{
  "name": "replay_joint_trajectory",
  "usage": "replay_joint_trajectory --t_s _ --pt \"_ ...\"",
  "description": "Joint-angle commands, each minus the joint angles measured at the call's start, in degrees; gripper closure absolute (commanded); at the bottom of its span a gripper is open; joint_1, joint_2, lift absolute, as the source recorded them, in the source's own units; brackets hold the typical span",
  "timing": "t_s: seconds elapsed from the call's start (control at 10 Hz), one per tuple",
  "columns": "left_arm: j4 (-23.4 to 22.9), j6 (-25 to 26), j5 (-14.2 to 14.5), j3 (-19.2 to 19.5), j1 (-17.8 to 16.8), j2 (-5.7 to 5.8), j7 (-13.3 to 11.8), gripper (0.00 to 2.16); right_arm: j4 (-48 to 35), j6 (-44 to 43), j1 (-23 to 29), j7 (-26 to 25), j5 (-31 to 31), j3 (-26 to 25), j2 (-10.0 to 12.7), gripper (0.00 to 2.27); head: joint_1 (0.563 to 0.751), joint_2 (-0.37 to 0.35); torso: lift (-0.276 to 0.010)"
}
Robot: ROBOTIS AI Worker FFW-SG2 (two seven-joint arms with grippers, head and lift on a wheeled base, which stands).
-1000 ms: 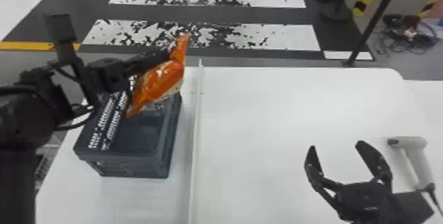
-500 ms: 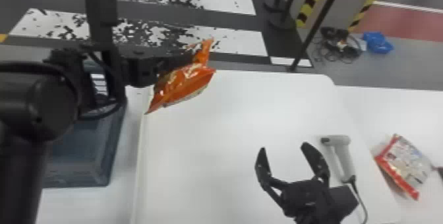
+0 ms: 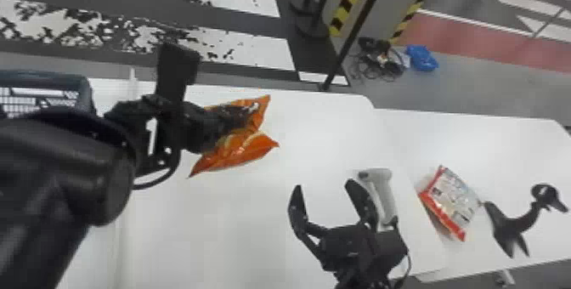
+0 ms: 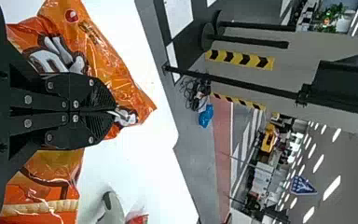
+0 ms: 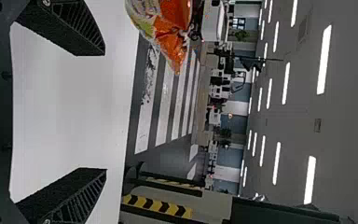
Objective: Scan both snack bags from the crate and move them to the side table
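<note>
The left end effector is closing its two fingers firmly on the orange snack bag, and that bag is hanging raised above the white table. Up close in the left wrist view, the left end effector is pinching the wrapper, its fingers pressing together while orange film is bulging out on both sides. Over on the other arm, the right end effector is spreading its fingers wide and holding nothing, hovering over the table. Just beside it the pale handheld scanner is lying on the table, its dark cable trailing down past the gripper's body. Moving farther right, the red-and-white snack bag is resting on the side table, near the edge where the two tops are meeting, and a curved black object is sitting to its right. Across on the far left, the dark crate is showing partly behind the left arm. Beyond the tables, a blue bundle is lying on the floor next to tangled cables.
</note>
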Motion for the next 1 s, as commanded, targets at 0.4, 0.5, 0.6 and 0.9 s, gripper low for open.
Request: replay_joint_trajectory --t_s 0.4,0.5,0.6,0.9 --pt "9.26 -11.22 -10.68 -12.53 4.18 -0.15 7.02 1.97 -0.91 0.82 0.35 -1.17 -0.79 -1.14 0.05 0.03 0.695 -0.35 -0.075" --pt "10.23 -13.32 -10.42 -12.62 5.32 -0.15 8.34 1.34 -0.91 0.82 0.35 -1.17 -0.88 -1.14 0.05 0.03 0.695 -0.35 -0.075" --pt "10.4 -13.68 -10.15 -12.53 5.94 -0.15 9.48 0.21 -0.99 0.82 0.35 -1.17 -1.14 -1.14 0.05 0.03 0.695 -0.35 -0.075" --pt "6.8 -13.5 -10.06 -11.92 6.82 -0.15 10.36 0.02 -1.08 0.65 0.44 -1.17 -1.23 -1.32 0.05 0.03 0.695 -0.35 -0.075"
